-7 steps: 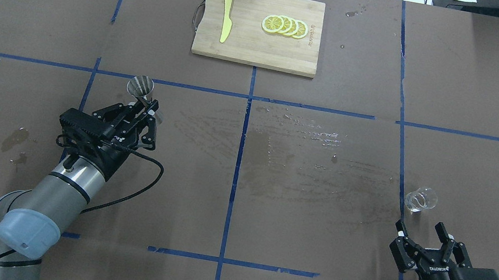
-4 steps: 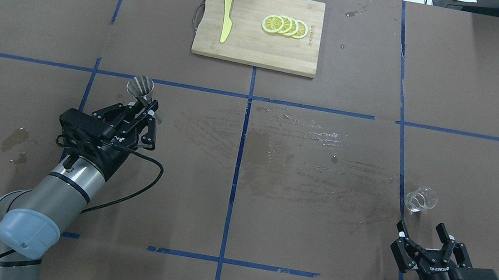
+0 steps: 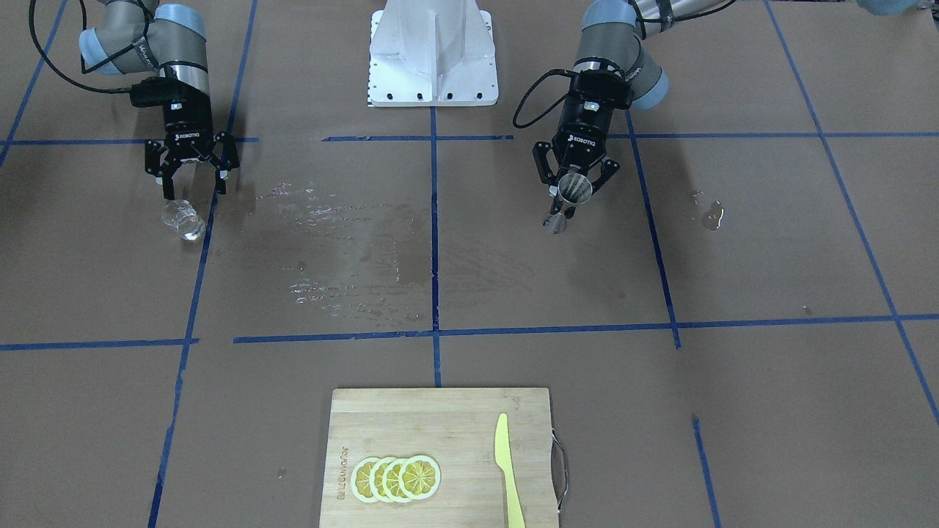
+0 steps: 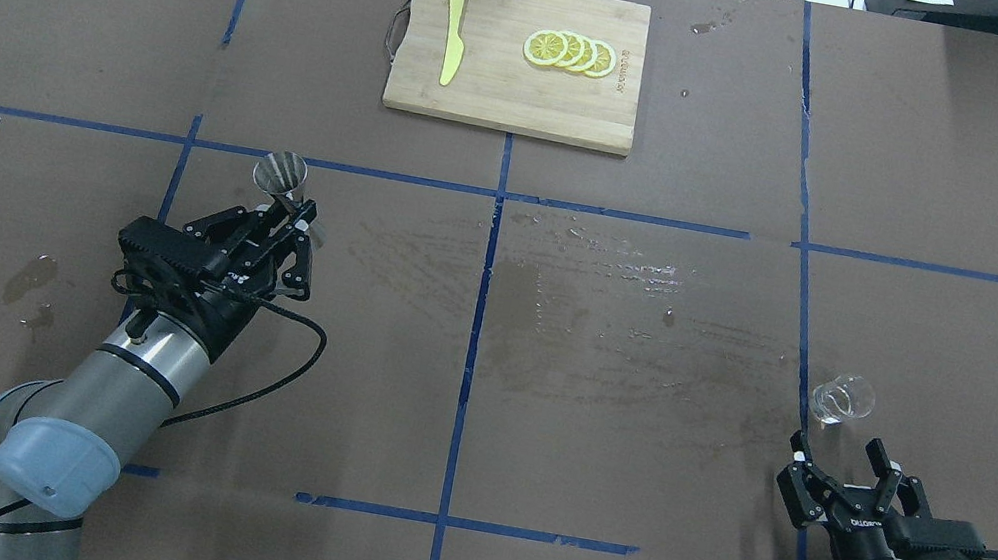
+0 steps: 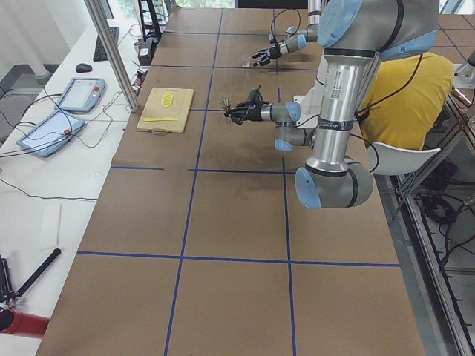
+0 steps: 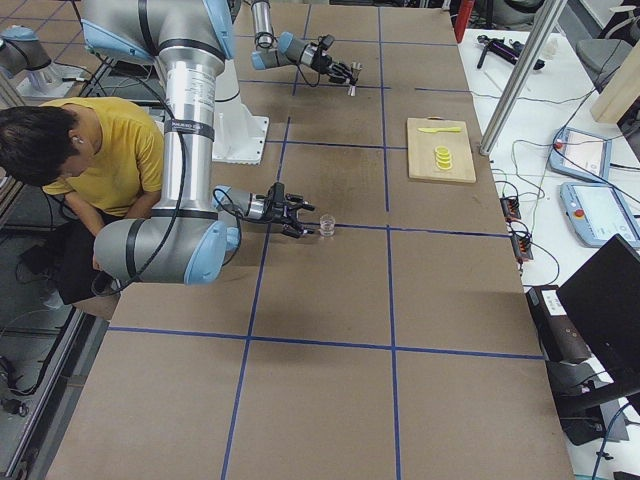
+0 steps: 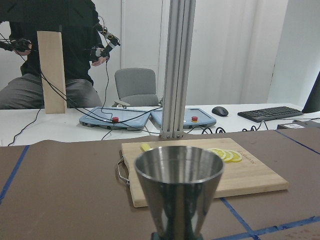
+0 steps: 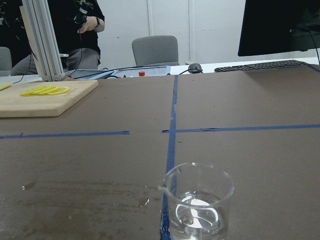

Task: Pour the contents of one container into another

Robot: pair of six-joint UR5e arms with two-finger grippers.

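The silver jigger (image 4: 280, 174) is held upright above the table's left-centre, and my left gripper (image 4: 291, 213) is shut on its narrow waist. The left wrist view shows its open upper cone (image 7: 179, 192) close up. The front-facing view shows the same grip, with my left gripper (image 3: 574, 192) around the jigger (image 3: 574, 188). The clear glass tumbler (image 4: 842, 398) stands alone on the right, near a blue tape line. My right gripper (image 4: 836, 446) is open just behind it, not touching. The tumbler (image 8: 198, 204) fills the lower middle of the right wrist view. In the front-facing view it (image 3: 183, 220) sits below my right gripper (image 3: 194, 189).
A bamboo cutting board (image 4: 489, 96) at the far centre carries a yellow knife (image 4: 450, 44) and lemon slices (image 4: 570, 52). Wet streaks (image 4: 602, 267) mark the table's middle, and small puddles (image 4: 31, 278) lie at the left. A person in yellow (image 6: 95, 150) sits behind the robot.
My right gripper has dropped lower and levelled out behind the tumbler, still open. The left gripper and the jigger have not moved.
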